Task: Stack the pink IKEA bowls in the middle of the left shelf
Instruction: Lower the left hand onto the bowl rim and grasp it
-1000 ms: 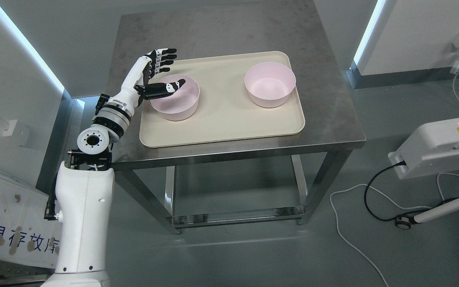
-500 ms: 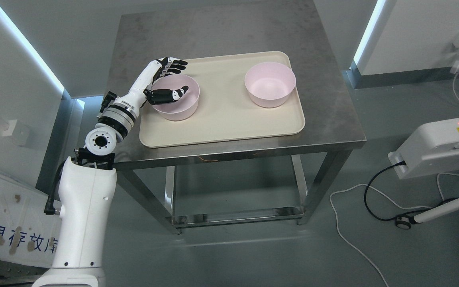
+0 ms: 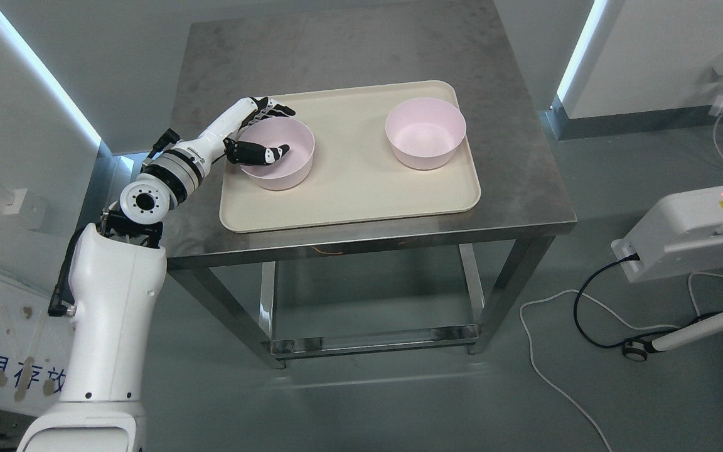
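Two pink bowls stand on a beige tray (image 3: 349,194) on a steel table (image 3: 349,50). The left bowl (image 3: 292,154) sits near the tray's left edge, and the right bowl (image 3: 425,133) near its far right corner. My left hand (image 3: 273,130) straddles the left bowl's far-left rim. Its thumb (image 3: 266,152) reaches inside the bowl, while its fingers (image 3: 277,108) lie stretched along the outside of the far rim. The fingers are not clamped on the wall, and the bowl rests flat on the tray. My right arm is out of sight.
The table has a lower steel frame (image 3: 368,339) beneath it. A white machine (image 3: 694,232) with cables (image 3: 587,314) on the floor stands to the right. A white panel with print (image 3: 4,370) leans at the lower left. No shelf shows.
My left hand has dropped from above the left bowl onto its rim, with the thumb sinking inside and the fingers moving down behind. Neither bowl has moved.
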